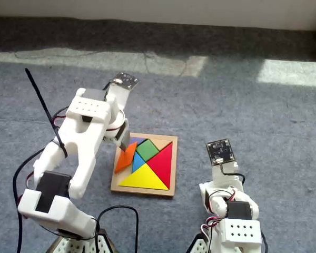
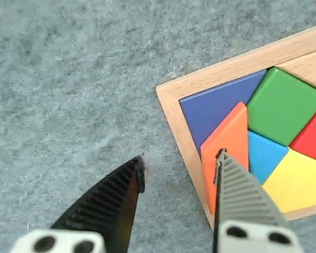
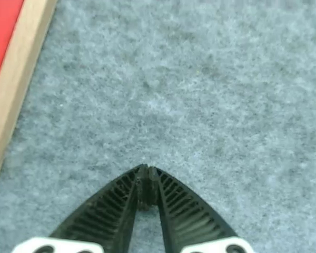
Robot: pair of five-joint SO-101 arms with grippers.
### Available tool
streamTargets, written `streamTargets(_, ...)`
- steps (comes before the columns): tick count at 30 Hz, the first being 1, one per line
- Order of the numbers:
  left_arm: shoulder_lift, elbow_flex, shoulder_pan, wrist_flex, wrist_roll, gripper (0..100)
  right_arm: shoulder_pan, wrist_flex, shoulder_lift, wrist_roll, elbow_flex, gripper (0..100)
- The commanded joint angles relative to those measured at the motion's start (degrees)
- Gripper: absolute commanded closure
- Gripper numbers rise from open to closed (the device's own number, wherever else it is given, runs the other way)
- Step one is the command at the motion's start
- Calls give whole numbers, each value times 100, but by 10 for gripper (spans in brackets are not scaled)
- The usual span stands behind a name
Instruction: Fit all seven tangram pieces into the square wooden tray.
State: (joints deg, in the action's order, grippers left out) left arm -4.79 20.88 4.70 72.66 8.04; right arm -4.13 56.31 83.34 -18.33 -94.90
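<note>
My left gripper [image 2: 179,158] is wide open and empty, one finger over the orange piece [image 2: 226,139]. That piece lies askew across the wooden tray [image 2: 171,100] rim, overlapping the blue piece [image 2: 216,103]. Nudge it inward gently, avoiding seated pieces. My right gripper [image 3: 146,176] is closed, empty.

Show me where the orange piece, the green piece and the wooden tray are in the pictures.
orange piece [image 2: 227,150], left wrist view, middle of its top face.
green piece [image 2: 282,108], left wrist view, centre of its top face.
wooden tray [image 2: 226,73], left wrist view, bare part of its rim.
</note>
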Motion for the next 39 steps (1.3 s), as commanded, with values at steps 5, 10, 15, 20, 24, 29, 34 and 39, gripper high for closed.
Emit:
streamTargets(5,136,840,470,-202,26,772,66,-66,66,-88,31,993)
streamTargets(10,154,1191,743,-193,-97,796,66,-66,66,-88,31,993)
streamTargets(15,154,1174,769,-176,-149,818,66,-66,66,-88,31,993)
streamTargets(20,690,857,752,211,-185,819,66,-57,66,-97,31,993)
streamTargets(24,1912,813,778,554,-185,820,66,-57,66,-97,31,993)
streamTargets(29,3688,1666,734,492,-185,822,66,-57,66,-79,31,993)
streamTargets(34,5640,3116,576,-352,-185,853,66,-57,66,-70,40,993)
streamTargets(39,7345,4303,233,-826,-193,952,303,-57,66,-70,92,993)
